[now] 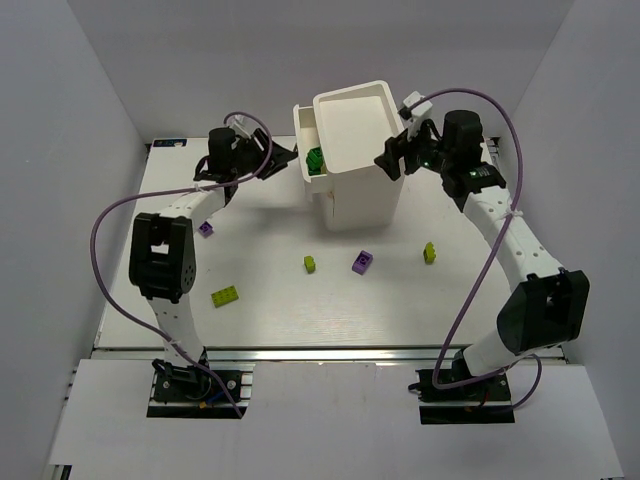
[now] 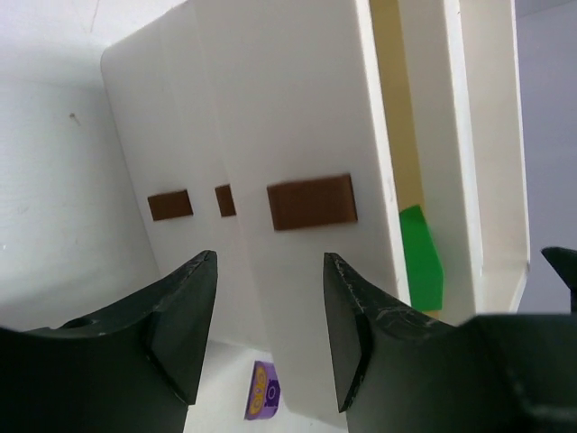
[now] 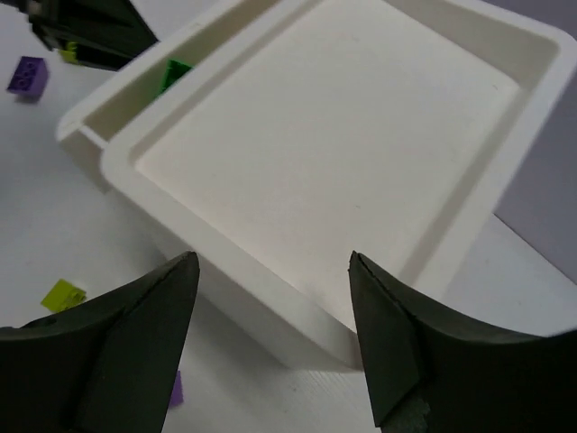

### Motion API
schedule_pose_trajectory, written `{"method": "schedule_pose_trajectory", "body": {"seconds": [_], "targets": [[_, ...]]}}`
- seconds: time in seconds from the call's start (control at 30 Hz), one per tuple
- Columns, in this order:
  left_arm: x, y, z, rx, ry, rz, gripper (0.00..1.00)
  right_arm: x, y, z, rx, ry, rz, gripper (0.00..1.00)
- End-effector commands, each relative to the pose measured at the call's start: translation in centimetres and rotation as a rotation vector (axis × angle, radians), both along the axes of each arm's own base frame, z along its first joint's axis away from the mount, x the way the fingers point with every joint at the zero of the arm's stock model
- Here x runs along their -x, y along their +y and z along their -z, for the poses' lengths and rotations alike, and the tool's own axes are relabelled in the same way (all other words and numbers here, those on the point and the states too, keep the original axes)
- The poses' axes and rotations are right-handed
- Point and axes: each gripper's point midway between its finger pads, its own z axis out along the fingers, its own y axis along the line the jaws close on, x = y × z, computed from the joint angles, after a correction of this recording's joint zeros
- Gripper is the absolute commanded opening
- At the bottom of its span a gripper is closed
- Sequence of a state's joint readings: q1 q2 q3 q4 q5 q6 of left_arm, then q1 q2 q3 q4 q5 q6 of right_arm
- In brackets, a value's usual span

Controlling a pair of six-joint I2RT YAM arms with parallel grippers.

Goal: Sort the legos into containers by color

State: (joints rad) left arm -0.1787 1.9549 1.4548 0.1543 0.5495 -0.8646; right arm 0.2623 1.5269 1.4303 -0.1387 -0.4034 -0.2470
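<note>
The left end effector [image 2: 269,262] is held spread before the knob [image 2: 311,201] of the pulled-out drawer [image 1: 300,140]; the right end effector [image 3: 272,262] is spread above the cabinet [image 1: 360,190]. Inside that drawer, dark green legos [image 1: 316,160] are seen.

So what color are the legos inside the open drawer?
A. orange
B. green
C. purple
B: the legos lying in the pulled-out drawer are green.
</note>
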Motion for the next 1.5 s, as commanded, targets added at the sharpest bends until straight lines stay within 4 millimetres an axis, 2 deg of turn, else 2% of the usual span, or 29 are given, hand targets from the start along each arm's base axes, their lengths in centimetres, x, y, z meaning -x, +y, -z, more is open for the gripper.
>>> {"method": "schedule_pose_trajectory", "body": {"seconds": [0.0, 0.03, 0.07, 0.1, 0.13, 0.2, 0.23, 0.3, 0.33, 0.37, 0.4, 0.43, 0.47, 0.5, 0.57, 0.7, 0.73, 0.83, 0.87, 0.9, 1.0, 1.03, 1.1, 1.13, 1.2, 1.23, 1.47], "targets": [[1.4, 0.6, -5.4, 0.022, -0.143, -0.031, 0.60, 2.6, 3.6, -3.6, 0.004, -0.172, -0.286, 0.71], [2.0, 0.9, -5.6, 0.019, -0.147, -0.039, 0.60, 2.0, 3.7, -3.5, 0.009, -0.173, -0.281, 0.57], [2.2, 1.0, -6.0, 0.017, -0.157, -0.046, 0.59, 1.6, 3.7, -3.6, 0.010, -0.171, -0.278, 0.50], [2.3, 1.2, -6.4, 0.017, -0.175, -0.056, 0.58, 1.5, 3.7, -3.5, 0.025, -0.170, -0.286, 0.45], [2.6, 1.3, -6.0, 0.015, -0.173, -0.057, 0.56, 0.9, 3.8, -4.0, 0.036, -0.186, -0.290, 0.37], [3.3, 1.5, -8.1, 0.034, -0.242, -0.065, 0.54, 0.9, 4.3, -4.5, 0.038, -0.209, -0.319, 0.32], [3.8, 1.6, -7.9, 0.034, -0.251, -0.068, 0.55, 0.7, 4.8, -4.7, 0.039, -0.218, -0.336, 0.32], [4.8, 1.6, -9.7, 0.048, -0.315, -0.058, 0.57, 1.1, 6.1, -4.9, 0.052, -0.237, -0.396, 0.34], [5.1, 1.6, -10.3, 0.052, -0.334, -0.047, 0.58, 0.8, 6.5, -4.0, 0.061, -0.211, -0.408, 0.36], [5.4, 1.4, -10.5, 0.056, -0.346, -0.035, 0.60, 0.9, 7.3, -4.6, 0.065, -0.227, -0.428, 0.36], [5.6, 1.3, -10.8, 0.058, -0.355, -0.019, 0.61, 0.8, 8.0, -4.2, 0.076, -0.223, -0.442, 0.36], [6.0, 0.9, -11.0, 0.065, -0.360, 0.016, 0.61, 0.4, 8.8, -2.9, 0.104, -0.214, -0.468, 0.36], [6.1, 0.6, -11.5, 0.068, -0.375, 0.036, 0.61, 0.4, 9.2, -3.5, 0.114, -0.212, -0.482, 0.36], [6.1, 0.4, -11.3, 0.066, -0.374, 0.053, 0.61, 0.3, 10.2, -2.4, 0.125, -0.192, -0.505, 0.35], [6.3, 0.0, -11.5, 0.065, -0.380, 0.086, 0.61, 0.2, 11.0, -2.1, 0.154, -0.195, -0.525, 0.32], [5.1, -0.4, -11.6, -0.023, -0.369, 0.113, 0.59, -0.9, 13.1, -2.5, 0.185, -0.218, -0.513, 0.28], [4.6, -0.8, -10.8, -0.048, -0.347, 0.122, 0.58, -0.9, 13.6, -2.4, 0.189, -0.219, -0.513, 0.28], [4.0, -0.3, -10.2, -0.087, -0.312, 0.083, 0.55, -1.0, 15.0, -2.5, 0.238, -0.254, -0.532, 0.31], [3.6, 0.7, -10.0, -0.097, -0.307, 0.045, 0.55, -1.3, 15.0, -2.4, 0.268, -0.276, -0.531, 0.31], [3.9, 0.9, -10.2, -0.093, -0.310, 0.034, 0.56, -1.2, 15.7, -1.7, 0.288, -0.274, -0.541, 0.31], [4.6, 2.2, -9.1, -0.121, -0.285, -0.018, 0.56, -1.3, 16.4, -1.2, 0.353, -0.307, -0.543, 0.27], [5.1, 2.4, -8.2, -0.125, -0.266, -0.020, 0.56, -1.4, 16.5, -1.3, 0.368, -0.317, -0.540, 0.27], [5.9, 2.6, -8.0, -0.125, -0.260, -0.025, 0.57, -1.3, 17.0, -0.7, 0.410, -0.333, -0.552, 0.25], [6.4, 2.7, -7.0, -0.127, -0.239, -0.025, 0.57, -1.2, 17.1, -0.3, 0.427, -0.330, -0.553, 0.25], [7.1, 2.9, -7.2, -0.120, -0.246, -0.033, 0.57, -1.1, 17.4, 0.3, 0.477, -0.343, -0.562, 0.25], [7.5, 3.0, -6.2, -0.125, -0.225, -0.038, 0.57, -0.7, 17.7, 0.8, 0.492, -0.335, -0.573, 0.25], [9.1, 4.0, -6.3, -0.145, -0.231, -0.077, 0.60, -0.7, 18.3, 2.0, 0.616, -0.368, -0.560, 0.25]]}}
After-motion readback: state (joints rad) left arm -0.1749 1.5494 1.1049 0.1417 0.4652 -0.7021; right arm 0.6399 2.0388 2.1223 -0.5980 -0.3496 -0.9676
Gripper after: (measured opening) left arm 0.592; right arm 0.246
